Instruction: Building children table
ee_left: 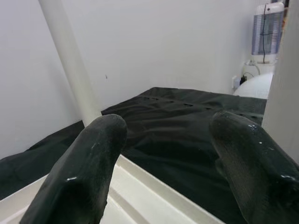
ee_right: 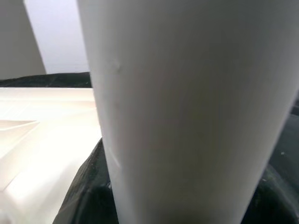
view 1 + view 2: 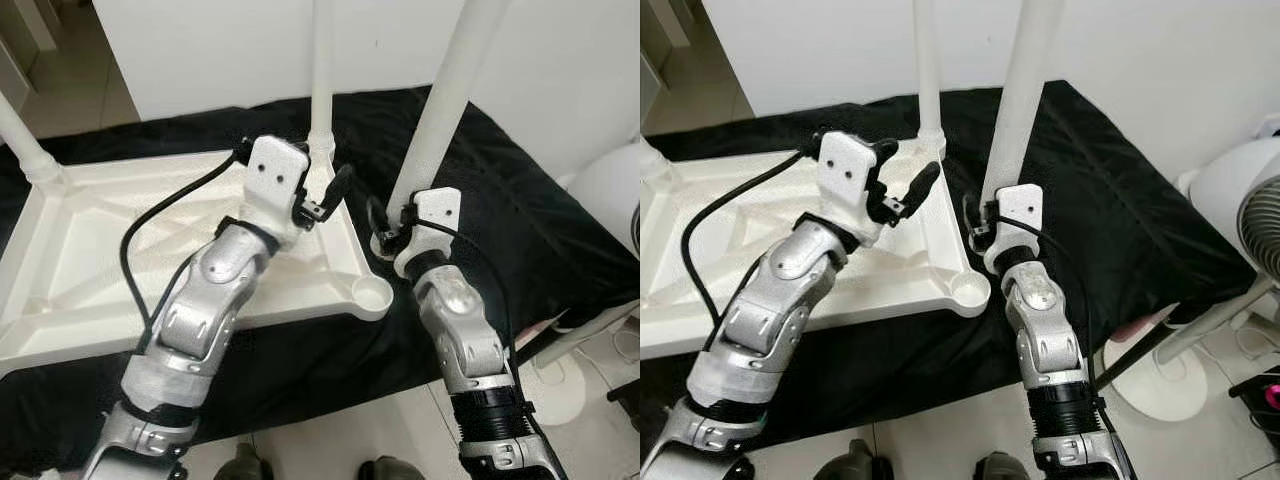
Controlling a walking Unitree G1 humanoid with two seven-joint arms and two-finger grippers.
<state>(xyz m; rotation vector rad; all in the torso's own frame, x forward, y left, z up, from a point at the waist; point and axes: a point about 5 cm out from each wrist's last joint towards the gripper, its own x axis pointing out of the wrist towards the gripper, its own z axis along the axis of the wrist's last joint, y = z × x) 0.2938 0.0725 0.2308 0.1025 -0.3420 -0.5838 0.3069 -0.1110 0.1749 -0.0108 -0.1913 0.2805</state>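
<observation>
Upturned white plastic tabletop on black cloth, corner socket empty. Right claw clamped on loose white leg; left claw wide, hovering. Better: keep leg upright, centre over socket, then press down.

The upturned tabletop lies on a cloth, a loose leg seemingly right of it.

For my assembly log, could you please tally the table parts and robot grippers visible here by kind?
White table legs: 3 (held leg, fitted leg, far-corner leg)
White tabletop: 1
Grippers: 2 (left gripper, right gripper)
Total: 6
</observation>
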